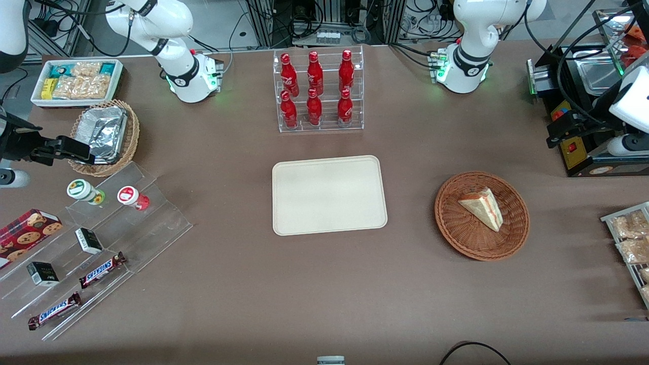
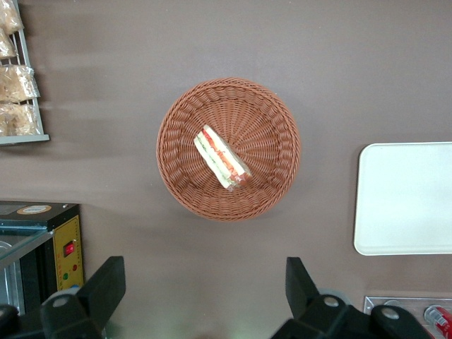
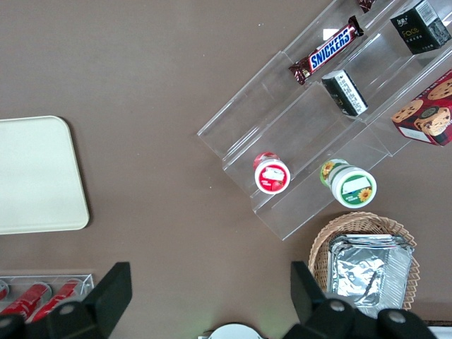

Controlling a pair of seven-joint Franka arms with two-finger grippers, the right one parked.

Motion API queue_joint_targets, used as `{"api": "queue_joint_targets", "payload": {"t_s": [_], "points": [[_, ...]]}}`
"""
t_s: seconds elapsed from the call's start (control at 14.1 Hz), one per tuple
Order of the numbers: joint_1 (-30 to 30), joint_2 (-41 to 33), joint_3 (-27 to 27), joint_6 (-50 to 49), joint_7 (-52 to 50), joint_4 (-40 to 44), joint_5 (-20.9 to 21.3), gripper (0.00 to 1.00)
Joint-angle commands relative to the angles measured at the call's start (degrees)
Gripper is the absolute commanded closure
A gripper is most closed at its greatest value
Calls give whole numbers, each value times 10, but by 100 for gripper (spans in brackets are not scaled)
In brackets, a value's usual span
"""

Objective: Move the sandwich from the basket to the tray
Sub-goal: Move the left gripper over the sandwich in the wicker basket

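The sandwich, a pale triangular wedge with red and green filling on its edge, lies in the round reddish-brown wicker basket. The left wrist view shows the sandwich in the basket too. The cream tray lies flat beside the basket, toward the parked arm's end; its edge shows in the left wrist view. My left gripper hangs above the table, farther from the front camera than the basket and toward the working arm's end. It is open and empty.
A rack of red bottles stands farther from the front camera than the tray. A black machine with a yellow panel sits under the gripper. A wire rack of snack packets lies at the working arm's table end.
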Motion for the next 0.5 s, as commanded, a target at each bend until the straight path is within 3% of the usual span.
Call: {"api": "queue_joint_targets", "payload": {"t_s": [0.0, 0.28, 0.43], "points": [[6, -4, 4, 2, 5, -5, -11, 0], [5, 34, 4, 21, 0, -9, 4, 0], [4, 56, 4, 39, -1, -22, 33, 0]]}}
